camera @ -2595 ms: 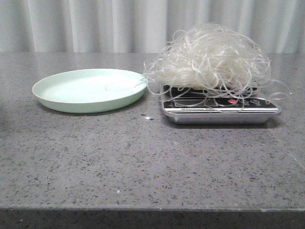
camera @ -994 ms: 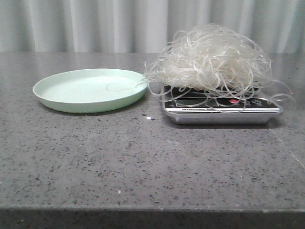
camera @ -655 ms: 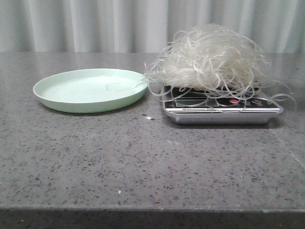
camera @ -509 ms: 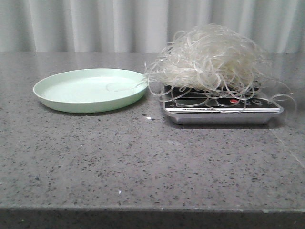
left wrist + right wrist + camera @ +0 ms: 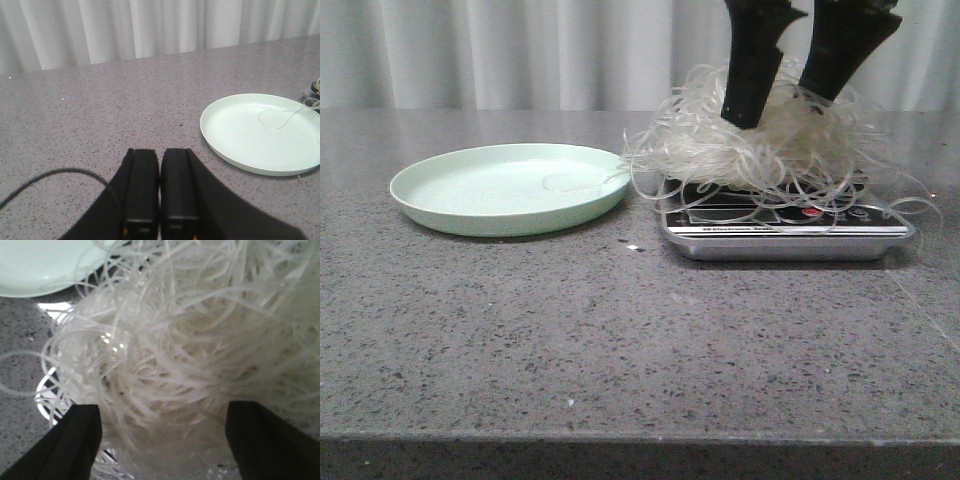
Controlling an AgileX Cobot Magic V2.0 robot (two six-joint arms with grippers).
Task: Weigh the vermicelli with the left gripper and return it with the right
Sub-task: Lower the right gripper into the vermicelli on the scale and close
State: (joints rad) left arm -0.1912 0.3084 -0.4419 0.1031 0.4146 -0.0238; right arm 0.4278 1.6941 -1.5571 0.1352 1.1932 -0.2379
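On my front feed I logged the vermicelli [image 5: 760,140] as one loose whitish tangle heaped on the scale [image 5: 785,232], a flat silver unit with a dark panel, a red button and a strip of small print along its front edge that I could not read. Stray loops spilled over the scale's sides, and one thin strand trailed across onto the pale green plate [image 5: 470,215] just beside it on the left, which otherwise held nothing. Both sat on the grey speckled table [image 5: 620,340], with a pleated white curtain [image 5: 520,50] behind. The right gripper [image 5: 790,100] had its two black fingers spread wide and pushed down into the top of the heap, one on each side of its crown; my right wrist feed showed strands filling the gap between the fingers [image 5: 75,440], not yet pinched. The left gripper [image 5: 160,220] was out of the front feed; its wrist feed showed the fingers pressed together with nothing between them, low over bare table, with the plate well ahead.
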